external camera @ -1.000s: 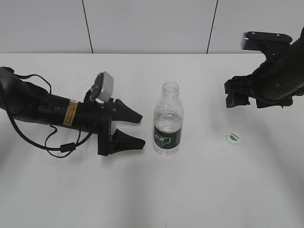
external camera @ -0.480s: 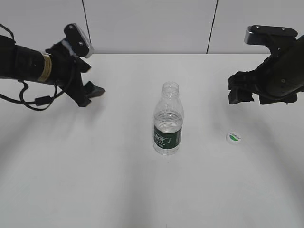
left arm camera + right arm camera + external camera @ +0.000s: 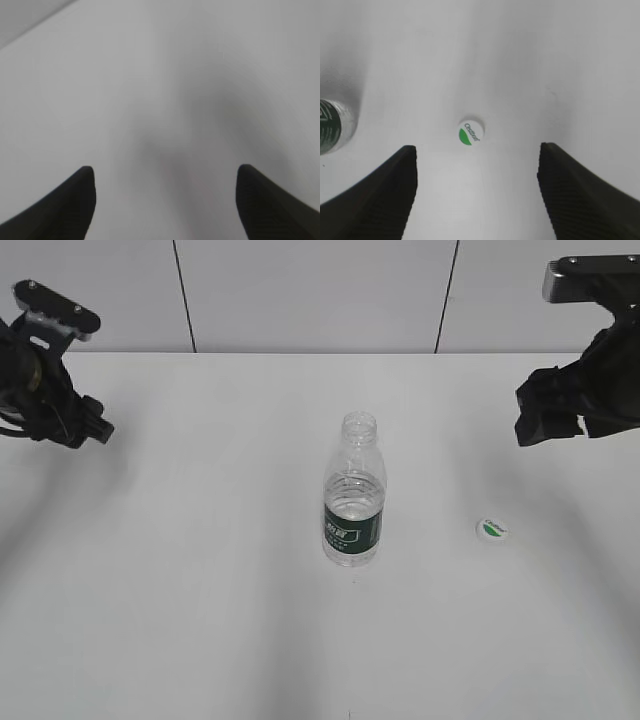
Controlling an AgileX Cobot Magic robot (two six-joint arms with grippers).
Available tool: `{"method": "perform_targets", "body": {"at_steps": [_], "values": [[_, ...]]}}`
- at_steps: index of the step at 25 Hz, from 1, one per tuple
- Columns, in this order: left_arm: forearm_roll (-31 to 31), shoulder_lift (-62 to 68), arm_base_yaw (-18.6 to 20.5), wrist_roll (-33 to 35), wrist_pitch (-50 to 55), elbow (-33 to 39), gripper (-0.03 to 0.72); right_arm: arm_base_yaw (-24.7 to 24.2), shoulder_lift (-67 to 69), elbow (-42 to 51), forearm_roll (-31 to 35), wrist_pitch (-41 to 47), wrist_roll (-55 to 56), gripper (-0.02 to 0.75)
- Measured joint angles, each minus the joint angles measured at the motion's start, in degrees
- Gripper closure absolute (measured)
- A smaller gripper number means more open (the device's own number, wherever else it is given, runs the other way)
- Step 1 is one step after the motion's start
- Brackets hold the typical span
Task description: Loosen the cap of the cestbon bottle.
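The cestbon bottle stands upright at the table's middle, its neck open with no cap on it. Its green label edge shows at the left of the right wrist view. The white cap with the green leaf lies flat on the table to the bottle's right, and shows in the right wrist view. My right gripper is open and empty, raised above the cap at the far right. My left gripper is open and empty over bare table at the far left.
The white table runs back to a grey panelled wall. The bottle and the cap are the only objects on it.
My left arm has swung from beside the bottle up and out to the far left edge. My right arm has drawn back to the right and a little higher. Bottle and cap have not moved.
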Motion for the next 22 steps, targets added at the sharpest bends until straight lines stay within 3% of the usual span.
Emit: {"method": "perform_targets", "body": {"at_steps": [8, 11, 14, 22], "values": [[-31.18, 0.00, 0.18, 30.43, 19.22, -3.43, 0.168, 0.00, -1.16, -7.39, -7.50, 15.36, -1.07, 0.164], [-40.56, 0.00, 1.29, 36.72, 28.91, -7.97, 0.168, -0.28, -1.16, -8.31, -8.98, 18.16, -1.69, 0.164], [-45.22, -0.12, 3.02, 39.27, 35.95, -12.04, 0.168, -2.59, -1.16, -8.41, -8.44, 19.94, -2.35, 0.164], [-47.87, -2.14, 7.34, 40.87, 45.30, -14.46, 0.169, -13.23, -1.16, -8.41, -1.78, 24.48, -7.57, 0.164]]}}
